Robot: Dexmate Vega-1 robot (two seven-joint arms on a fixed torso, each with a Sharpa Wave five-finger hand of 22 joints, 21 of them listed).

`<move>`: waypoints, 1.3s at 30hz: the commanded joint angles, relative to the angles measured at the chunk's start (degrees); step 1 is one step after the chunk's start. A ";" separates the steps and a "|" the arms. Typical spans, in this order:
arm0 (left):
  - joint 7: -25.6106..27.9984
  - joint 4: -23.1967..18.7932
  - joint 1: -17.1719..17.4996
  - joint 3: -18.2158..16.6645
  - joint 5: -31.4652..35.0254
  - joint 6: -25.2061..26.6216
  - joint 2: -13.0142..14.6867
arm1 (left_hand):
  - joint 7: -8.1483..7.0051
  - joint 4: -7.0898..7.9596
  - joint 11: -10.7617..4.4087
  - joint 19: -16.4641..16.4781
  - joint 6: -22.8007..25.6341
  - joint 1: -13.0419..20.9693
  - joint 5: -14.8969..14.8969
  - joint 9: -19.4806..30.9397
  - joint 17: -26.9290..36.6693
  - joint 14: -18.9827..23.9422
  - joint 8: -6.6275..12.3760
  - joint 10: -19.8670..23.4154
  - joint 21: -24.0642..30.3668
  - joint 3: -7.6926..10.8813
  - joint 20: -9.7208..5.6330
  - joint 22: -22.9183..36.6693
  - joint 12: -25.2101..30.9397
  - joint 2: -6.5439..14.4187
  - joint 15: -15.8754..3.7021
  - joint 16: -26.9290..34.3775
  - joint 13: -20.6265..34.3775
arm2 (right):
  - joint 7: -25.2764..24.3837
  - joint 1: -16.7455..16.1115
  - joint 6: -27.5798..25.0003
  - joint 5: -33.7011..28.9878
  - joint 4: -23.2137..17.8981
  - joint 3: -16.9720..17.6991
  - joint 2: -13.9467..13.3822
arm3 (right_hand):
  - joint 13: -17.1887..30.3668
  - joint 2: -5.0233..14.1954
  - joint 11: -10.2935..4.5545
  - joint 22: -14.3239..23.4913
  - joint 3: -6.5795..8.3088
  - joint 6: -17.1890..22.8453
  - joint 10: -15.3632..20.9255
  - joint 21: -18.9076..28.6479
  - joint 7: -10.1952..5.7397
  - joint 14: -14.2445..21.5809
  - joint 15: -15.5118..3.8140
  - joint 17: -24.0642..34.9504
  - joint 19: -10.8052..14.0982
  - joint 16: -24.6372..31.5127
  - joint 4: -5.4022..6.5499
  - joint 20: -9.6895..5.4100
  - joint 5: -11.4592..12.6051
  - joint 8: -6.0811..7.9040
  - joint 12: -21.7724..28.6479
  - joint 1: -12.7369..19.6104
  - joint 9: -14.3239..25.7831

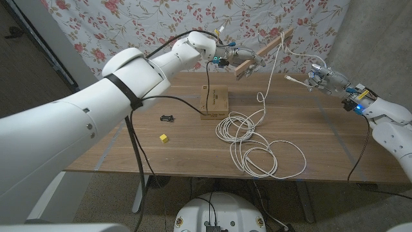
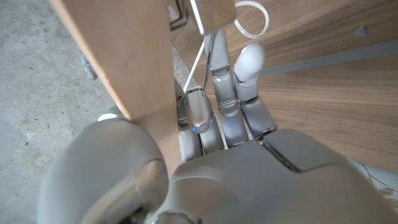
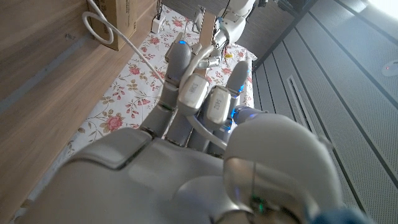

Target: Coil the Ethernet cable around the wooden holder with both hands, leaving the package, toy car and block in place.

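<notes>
- Loose white cable [image 1: 257, 145] lies nearest, piled in coils on the bench [image 1: 322, 129] by the front edge, right of centre; one strand rises from the pile to the raised holder.
- Left hand [image 1: 233, 55] holds the wooden holder [image 1: 264, 51] in the air over the far edge of the bench, fingers wrapped round its lower end; left wrist view shows the fingers [image 2: 239, 93] against the wood with a strand running along them.
- Holder's long axis tilts up toward the far right corner, its free end pointing toward the curtain.
- Right hand [image 1: 322, 77] is up over the far right edge, fingers closed on the cable's end part; a strand runs through the fingers [image 3: 193, 87] in the right wrist view.
- Key relation: holder is just left of the right hand, strand spanning between, so my guess is the right hand carries the strand round the stick.
- Package [image 1: 214, 101] sits mid-bench under the holder; toy car [image 1: 168, 118] and yellow block [image 1: 164, 137] lie toward the left edge, well apart from the cable.
</notes>
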 commanded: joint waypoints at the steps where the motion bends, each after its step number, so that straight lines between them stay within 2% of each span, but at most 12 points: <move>1: -0.42 -0.12 -2.92 5.90 4.92 1.94 -1.85 | 0.53 0.06 -1.24 2.13 0.56 7.64 0.25 0.20 16.98 12.34 0.55 1.73 -0.18 0.56 -2.87 0.09 0.10 7.97 -10.91 33.67 0.00 | -9.82 -7.15 0.40 -4.50 -14.12 2.38 -12.41 | 0.09 0.40 -0.17 0.13 1.09 2.12 0.44 -0.28 1.34 3.27 -2.44 -0.04 0.67 0.15 -0.51 -3.34 -0.23 0.18 0.30 0.24 -0.35; 3: -0.57 -0.11 -3.47 6.89 5.76 2.30 -2.28 | 0.57 0.02 -1.20 2.12 0.53 7.65 0.29 0.28 16.88 12.37 0.65 1.68 -0.33 0.62 -2.95 0.04 0.08 7.96 -10.85 33.57 -0.01 | -10.35 -7.25 -0.69 -5.36 -15.68 2.54 -14.59 | 0.09 0.38 -0.10 0.12 1.27 2.16 0.52 -0.29 1.40 3.32 -2.44 -0.04 1.02 0.14 -0.56 -3.39 -0.30 0.23 0.33 0.26 -0.54; 4: -0.67 -0.10 -4.01 7.86 6.65 2.70 -2.71 | 0.57 0.01 -1.28 1.96 0.43 7.64 0.31 0.41 16.80 12.45 0.72 1.77 -0.06 0.63 -2.93 0.50 0.10 7.95 -10.79 33.52 0.00 | -10.19 -6.72 -2.01 -5.97 -16.81 2.39 -16.54 | 0.09 0.38 -0.11 0.11 1.32 2.16 0.46 -0.29 1.42 3.33 -2.44 -0.04 1.13 0.14 -0.57 -3.43 -0.31 0.21 0.31 0.27 -0.63; 6: -0.73 -0.12 -4.26 8.38 7.01 2.73 -2.87 | 0.53 -0.01 -1.20 1.91 0.49 7.63 0.34 0.23 16.90 12.50 0.66 1.69 -0.14 0.66 -2.86 0.52 0.07 7.93 -10.79 33.62 -0.01 | -10.69 -6.73 -2.65 -6.33 -17.60 2.48 -17.63 | 0.09 0.37 -0.08 0.09 1.47 2.21 0.41 -0.35 1.51 3.36 -2.43 -0.04 1.33 0.12 -0.59 -3.54 -0.36 0.24 0.30 0.28 -0.81; 7: -0.85 -0.08 -4.60 9.01 7.53 3.16 -3.23 | 0.52 -0.02 -1.28 2.05 0.51 7.61 0.35 0.21 16.68 12.34 0.68 1.84 -0.28 0.66 -2.94 0.26 0.11 7.91 -10.78 33.41 -0.01 | -10.50 -5.91 -3.79 -6.79 -18.49 2.27 -19.23 | 0.10 0.36 -0.11 0.08 1.56 2.16 0.36 -0.42 1.46 3.36 -2.42 -0.05 1.35 0.11 -0.59 -3.61 -0.40 0.25 0.29 0.27 -0.89; 10: -1.07 -0.07 -5.01 10.06 8.31 3.49 -3.66 | 0.56 -0.04 -1.19 1.91 0.45 7.58 0.39 0.25 16.81 12.56 0.75 1.71 -0.24 0.67 -2.82 0.34 0.08 7.84 -10.77 33.60 0.00 | -10.14 -4.07 -5.31 -7.23 -19.68 1.55 -21.32 | 0.10 0.37 -0.06 0.05 1.78 2.15 0.27 -0.43 1.63 3.41 -2.42 -0.05 1.85 0.10 -0.61 -3.60 -0.46 0.28 0.27 0.28 -1.11; 15: -1.58 -0.08 -5.18 11.17 9.01 3.80 -4.28 | 0.52 -0.08 -1.20 1.89 0.54 7.57 0.39 0.18 16.48 12.36 0.78 1.64 -0.37 0.66 -2.84 0.07 0.06 7.78 -10.72 33.33 0.00 | -5.55 4.45 -7.68 -6.26 -18.73 -3.73 -22.47 | 0.10 0.35 0.18 0.01 2.14 1.88 0.22 -0.65 1.73 3.47 -2.41 -0.06 2.14 0.08 -0.59 -3.68 -0.58 0.49 0.27 0.22 -1.09; 20: -1.68 -0.05 -5.21 11.94 9.41 3.77 -4.80 | 0.55 -0.13 -1.04 1.66 0.54 7.60 0.41 0.09 16.25 12.28 0.79 1.53 -0.33 0.65 -2.73 0.13 0.07 7.71 -10.63 33.25 0.00 | -2.32 16.44 -12.61 -7.76 -16.90 -11.23 -21.63 | 0.09 0.35 0.18 0.02 2.34 1.77 0.35 -0.77 1.85 3.55 -2.42 -0.06 2.22 0.08 -0.56 -3.63 -0.67 0.64 0.31 0.16 -1.08; 24: -2.09 -0.03 -5.29 12.38 9.58 3.60 -5.11 | 0.65 -0.15 -0.93 1.49 0.52 7.57 0.40 0.05 15.92 12.27 0.80 1.44 -0.53 0.57 -2.69 -0.27 0.06 7.60 -10.55 33.06 0.00 | 0.14 26.93 -17.84 -11.29 -14.81 -17.74 -19.60 | 0.09 0.36 0.19 0.03 2.52 1.74 0.39 -0.84 1.74 3.61 -2.42 -0.06 2.33 0.08 -0.57 -3.61 -0.74 0.69 0.32 0.13 -1.24; 29: -2.00 0.03 -5.21 12.75 9.59 3.87 -5.38 | 0.58 -0.17 -1.04 1.39 0.57 7.56 0.40 -0.01 15.94 12.40 0.81 1.40 -0.64 0.51 -2.66 -0.65 0.06 7.50 -10.40 33.19 0.00 | 1.35 37.85 -22.04 -16.32 -10.52 -24.27 -14.65 | 0.10 0.34 0.23 0.07 2.75 1.93 0.57 -0.85 1.85 3.67 -2.40 -0.06 2.62 0.08 -0.56 -3.45 -0.90 0.85 0.36 0.04 -1.55; 34: -1.79 0.10 -4.71 12.13 8.51 3.96 -5.45 | 0.51 -0.27 -0.87 1.24 0.65 7.63 0.40 -0.01 15.77 12.43 0.91 1.32 -0.65 0.43 -2.56 -1.19 0.05 7.35 -10.31 33.22 -0.01 | -0.13 45.52 -23.03 -21.36 -4.82 -29.19 -8.71 | 0.10 0.10 0.26 0.24 2.88 2.45 0.50 -1.05 2.00 3.84 -2.37 -0.07 1.57 0.08 -0.88 -3.26 -1.20 0.83 0.31 0.11 -2.58; 39: -2.50 0.13 -4.51 11.78 7.75 4.05 -5.32 | 0.61 -0.29 -0.69 1.01 0.65 7.67 0.42 0.02 15.47 12.43 0.96 1.38 -0.22 0.34 -2.56 -0.83 0.07 7.28 -10.22 33.15 0.00 | -1.65 50.97 -22.27 -25.12 1.94 -32.73 -3.18 | 0.12 -0.25 0.22 0.41 2.68 2.09 -0.16 -1.21 1.73 3.27 -2.26 -0.02 0.22 -0.04 -0.85 -3.24 -1.40 1.08 0.18 -0.14 -2.45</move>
